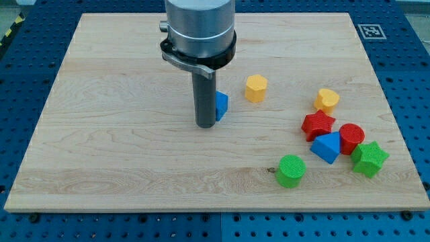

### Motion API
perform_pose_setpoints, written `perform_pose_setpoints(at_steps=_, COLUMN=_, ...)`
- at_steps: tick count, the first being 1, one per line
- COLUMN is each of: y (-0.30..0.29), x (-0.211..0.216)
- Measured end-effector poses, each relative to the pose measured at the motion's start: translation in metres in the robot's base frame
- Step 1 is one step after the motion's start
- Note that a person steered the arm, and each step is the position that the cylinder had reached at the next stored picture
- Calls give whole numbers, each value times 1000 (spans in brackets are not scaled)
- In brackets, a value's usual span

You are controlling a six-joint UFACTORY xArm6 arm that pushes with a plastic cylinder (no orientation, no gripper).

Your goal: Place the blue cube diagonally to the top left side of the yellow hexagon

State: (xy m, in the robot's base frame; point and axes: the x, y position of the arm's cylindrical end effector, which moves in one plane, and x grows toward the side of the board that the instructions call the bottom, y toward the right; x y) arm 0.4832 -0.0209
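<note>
1. The blue cube [222,104] is a small solid block of plain mid-blue; only its right part shows, the rest being hidden behind the rod, and it bears no mark or lettering that can be made out.
2. It sits on the wooden bench [101,134] a little left of the middle, just to the right of the rod and seemingly touching it.
3. The yellow hexagon [256,88] stands near the cube, to its right and slightly farther back, with a clear gap between them.
4. The arm carries no grasping tool; it ends in a dark straight rod under a grey cylinder, and the tip [205,125] rests on the bench just left of and slightly nearer than the blue cube.
5. At the right lies a cluster: a yellow heart-like block [326,99] farthest back, then a red star [317,125], a red cylinder [351,138], a blue triangular block [327,147], and a green star [369,158].
6. A green cylinder [291,170] stands alone nearer, left of that cluster.
7. The only printed thing is a black-and-white square marker [369,31] at the bench's far right corner; it carries a pattern, not readable writing.
</note>
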Motion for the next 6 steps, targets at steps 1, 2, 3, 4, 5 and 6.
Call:
perform_pose_setpoints(at_steps=1, y=4, x=9)
perform_pose_setpoints(at_steps=2, y=17, x=8)
perform_pose_setpoints(at_steps=3, y=17, x=-15)
perform_pose_setpoints(at_steps=4, y=17, x=-41)
perform_pose_setpoints(at_steps=5, y=17, x=-64)
perform_pose_setpoints(at_steps=6, y=15, x=-79)
